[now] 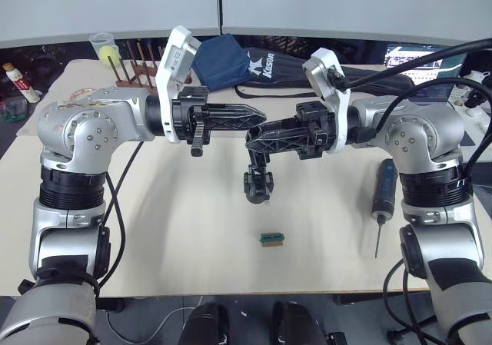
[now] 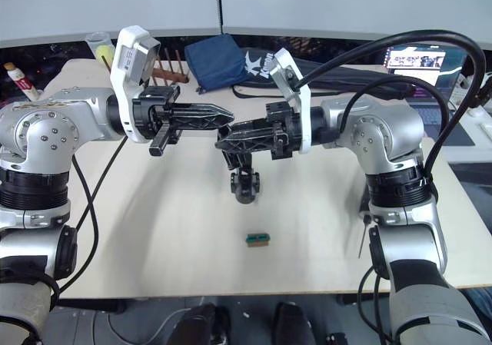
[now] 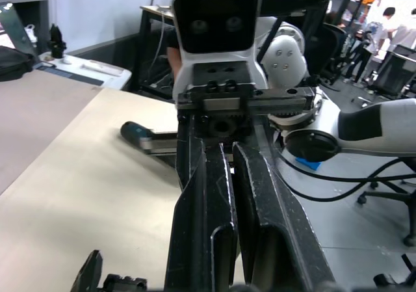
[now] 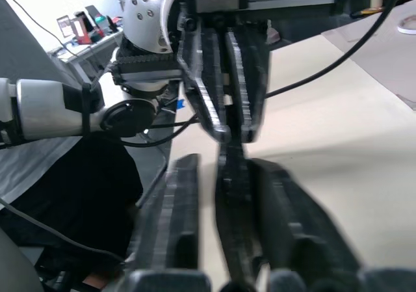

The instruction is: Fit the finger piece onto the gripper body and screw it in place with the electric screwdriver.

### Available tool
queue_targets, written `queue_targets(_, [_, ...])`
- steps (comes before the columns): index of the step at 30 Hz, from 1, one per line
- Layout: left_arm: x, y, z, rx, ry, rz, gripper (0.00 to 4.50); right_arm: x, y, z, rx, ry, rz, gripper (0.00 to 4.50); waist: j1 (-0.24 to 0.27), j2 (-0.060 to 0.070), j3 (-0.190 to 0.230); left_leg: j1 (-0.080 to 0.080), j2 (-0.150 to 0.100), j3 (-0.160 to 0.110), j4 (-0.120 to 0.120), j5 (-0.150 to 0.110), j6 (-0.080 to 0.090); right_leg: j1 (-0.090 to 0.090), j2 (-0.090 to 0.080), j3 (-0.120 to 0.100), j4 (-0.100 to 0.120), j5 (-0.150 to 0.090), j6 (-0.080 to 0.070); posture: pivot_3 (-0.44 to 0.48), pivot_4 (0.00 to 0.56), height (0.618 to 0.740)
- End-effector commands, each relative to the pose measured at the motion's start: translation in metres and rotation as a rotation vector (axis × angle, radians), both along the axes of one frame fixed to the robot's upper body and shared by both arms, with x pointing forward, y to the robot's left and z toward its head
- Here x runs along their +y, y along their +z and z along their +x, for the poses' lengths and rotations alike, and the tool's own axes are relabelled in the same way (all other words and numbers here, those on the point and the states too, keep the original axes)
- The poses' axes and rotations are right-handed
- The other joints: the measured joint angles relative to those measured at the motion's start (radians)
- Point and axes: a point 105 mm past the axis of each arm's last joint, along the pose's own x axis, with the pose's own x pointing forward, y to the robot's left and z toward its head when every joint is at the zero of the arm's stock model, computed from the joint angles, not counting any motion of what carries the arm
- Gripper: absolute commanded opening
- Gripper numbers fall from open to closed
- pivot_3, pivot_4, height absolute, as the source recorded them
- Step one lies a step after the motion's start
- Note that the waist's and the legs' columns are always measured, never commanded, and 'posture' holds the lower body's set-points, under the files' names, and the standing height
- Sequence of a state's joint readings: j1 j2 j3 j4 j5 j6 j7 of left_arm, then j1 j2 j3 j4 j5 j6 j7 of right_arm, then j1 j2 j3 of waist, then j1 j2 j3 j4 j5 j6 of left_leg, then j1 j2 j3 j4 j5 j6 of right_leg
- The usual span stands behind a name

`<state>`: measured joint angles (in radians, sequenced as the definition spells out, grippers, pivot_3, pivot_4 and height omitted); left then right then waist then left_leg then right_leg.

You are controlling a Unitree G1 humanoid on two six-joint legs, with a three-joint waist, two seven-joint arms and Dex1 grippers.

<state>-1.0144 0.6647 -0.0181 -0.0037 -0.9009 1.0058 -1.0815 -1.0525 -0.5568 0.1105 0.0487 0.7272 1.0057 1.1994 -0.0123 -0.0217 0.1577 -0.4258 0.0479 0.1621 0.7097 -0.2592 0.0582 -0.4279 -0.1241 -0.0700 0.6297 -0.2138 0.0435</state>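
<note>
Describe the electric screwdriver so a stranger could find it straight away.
Start from the beige table and go to its right edge, beside the robot's right arm. The screwdriver lies flat there, apart from the other things: a thick black pen-shaped barrel with a thin silver bit pointing toward the near edge. The green block is far smaller.

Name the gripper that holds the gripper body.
The left gripper: the gripper body hangs from its fingers. The right gripper is only closing around it.
</note>
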Motion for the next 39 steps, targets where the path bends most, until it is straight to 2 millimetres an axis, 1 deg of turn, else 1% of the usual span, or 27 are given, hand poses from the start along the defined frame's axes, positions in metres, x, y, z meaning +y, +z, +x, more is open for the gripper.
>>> queue_targets(1, [0.003,0.010,0.001,-0.060,0.031,0.005,0.00,0.001,0.008,-0.008,-0.084,0.041,0.017,0.30,0.000,0.000,0.000,0.000,0.000,0.000,0.000,0.000,0.000,0.000,0.000,0.000,0.000,0.000,0.000,0.000,0.150,0.740])
queue_targets(4, [0.005,0.010,0.004,-0.069,0.051,0.008,0.00,0.001,0.006,-0.009,-0.119,0.041,0.025,0.30,0.001,0.000,0.000,0.000,0.000,0.000,0.000,0.000,0.000,0.000,0.000,0.000,0.000,0.000,0.000,0.000,0.150,0.740])
queue_targets(7, [0.011,0.008,0.004,-0.103,0.058,0.018,1.03,0.000,0.004,-0.009,-0.159,0.029,0.040,0.30,0.000,0.000,0.000,0.000,0.000,0.000,0.000,0.000,0.000,0.000,0.000,0.000,0.000,0.000,0.000,0.000,0.150,0.740])
queue_targets(8, [0.018,0.003,0.003,-0.110,0.057,0.046,1.40,-0.001,0.003,-0.008,-0.174,0.019,0.047,0.30,0.000,0.000,0.000,0.000,0.000,0.000,0.000,0.000,0.000,0.000,0.000,0.000,0.000,0.000,0.000,0.000,0.150,0.740])
queue_targets(11, [0.041,-0.022,0.005,-0.122,0.085,0.159,2.93,-0.005,-0.003,-0.006,-0.216,-0.008,0.056,0.30,-0.009,0.000,0.000,0.001,0.000,0.002,0.000,0.000,0.000,0.000,0.000,0.001,0.000,0.000,0.000,0.000,0.150,0.740])
queue_targets(12, [0.049,-0.035,0.007,-0.137,0.097,0.214,3.37,-0.007,-0.006,-0.007,-0.222,-0.015,0.055,0.30,-0.009,0.000,0.000,0.001,0.000,0.002,-0.001,0.000,-0.001,-0.001,0.000,0.001,0.000,0.000,0.000,0.000,0.150,0.740])
queue_targets(13, [0.055,-0.045,0.008,-0.149,0.098,0.254,3.93,-0.008,-0.008,-0.007,-0.226,-0.019,0.055,0.30,-0.006,0.001,0.000,0.001,0.000,0.002,-0.001,0.001,-0.001,-0.001,0.001,0.001,0.000,0.000,-0.001,0.000,0.150,0.740])
queue_targets(14, [0.060,-0.061,0.010,-0.157,0.110,0.299,4.42,-0.011,-0.010,-0.008,-0.228,-0.028,0.054,0.30,-0.005,0.001,0.000,0.001,0.000,0.002,-0.001,0.001,-0.001,-0.002,0.001,0.001,0.000,-0.001,-0.001,0.000,0.150,0.740])
queue_targets(15, [0.064,-0.073,0.012,-0.165,0.119,0.332,4.50,-0.013,-0.012,-0.009,-0.230,-0.035,0.052,0.30,-0.002,0.001,0.000,0.000,0.000,0.002,-0.001,0.001,-0.001,-0.002,0.001,0.001,0.000,-0.001,-0.001,0.000,0.150,0.740])
queue_targets(17, [0.066,-0.102,0.021,-0.197,0.149,0.387,4.50,-0.017,-0.017,-0.012,-0.234,-0.046,0.047,0.30,0.008,0.001,0.000,0.000,0.000,0.003,-0.001,0.001,-0.001,-0.003,0.000,0.001,0.000,0.000,-0.001,0.000,0.150,0.740])
queue_targets(19, [0.063,-0.125,0.029,-0.226,0.167,0.418,4.50,-0.021,-0.021,-0.015,-0.233,-0.054,0.039,0.30,0.016,0.001,0.000,-0.001,0.000,0.002,0.000,0.000,-0.001,-0.003,-0.001,0.001,-0.001,0.000,-0.001,0.000,0.150,0.740])
queue_targets(21, [0.055,-0.144,0.037,-0.245,0.178,0.425,4.50,-0.024,-0.025,-0.019,-0.230,-0.061,0.029,0.30,0.025,0.001,0.000,-0.002,0.000,0.002,0.001,0.000,0.000,-0.003,-0.001,0.000,-0.001,0.000,-0.001,0.000,0.150,0.740])
queue_targets(24, [0.043,-0.162,0.043,-0.268,0.174,0.409,4.50,-0.026,-0.030,-0.022,-0.228,-0.067,0.017,0.30,0.025,0.001,0.000,-0.007,0.000,0.002,0.003,-0.001,0.002,-0.008,-0.002,0.000,0.000,0.001,-0.001,0.000,0.150,0.740])
queue_targets(25, [0.041,-0.165,0.044,-0.269,0.175,0.404,4.50,-0.026,-0.031,-0.023,-0.228,-0.069,0.015,0.30,0.024,0.000,0.000,-0.009,0.000,0.002,0.003,-0.001,0.002,-0.009,-0.002,0.000,0.000,0.001,-0.001,0.000,0.150,0.740])
queue_targets(28, [0.021,-0.178,0.053,-0.253,0.197,0.359,4.50,-0.027,-0.033,-0.024,-0.224,-0.076,0.011,0.30,0.023,0.001,0.000,-0.010,-0.001,0.003,0.004,-0.001,0.002,-0.010,-0.001,0.000,0.001,0.001,-0.001,0.000,0.150,0.740])
queue_targets(30, [0.012,-0.184,0.057,-0.241,0.211,0.343,4.50,-0.026,-0.035,-0.025,-0.223,-0.077,0.009,0.30,0.023,0.001,0.000,-0.010,-0.001,0.003,0.004,-0.001,0.002,-0.010,-0.001,0.000,0.001,0.001,-0.001,0.000,0.150,0.740])
queue_targets(32, [0.005,-0.188,0.063,-0.233,0.231,0.329,4.50,-0.025,-0.037,-0.025,-0.223,-0.079,0.008,0.30,0.023,0.000,0.000,-0.010,-0.001,0.002,0.004,-0.001,0.002,-0.010,-0.001,0.000,0.001,0.001,-0.001,0.000,0.150,0.740])
queue_targets(35, [-0.014,-0.190,0.067,-0.219,0.223,0.289,4.50,-0.023,-0.037,-0.024,-0.219,-0.074,0.014,0.30,0.023,0.000,0.000,-0.010,-0.001,0.002,0.004,-0.001,0.002,-0.010,-0.001,0.000,0.001,0.001,-0.001,0.000,0.150,0.740])
queue_targets(39, [-0.022,-0.197,0.066,-0.216,0.198,0.300,4.50,-0.022,-0.044,-0.026,-0.209,-0.062,0.005,0.30,0.023,0.000,0.000,-0.010,-0.001,0.002,0.005,-0.001,0.003,-0.010,-0.001,0.000,0.000,0.001,0.000,0.000,0.150,0.740])
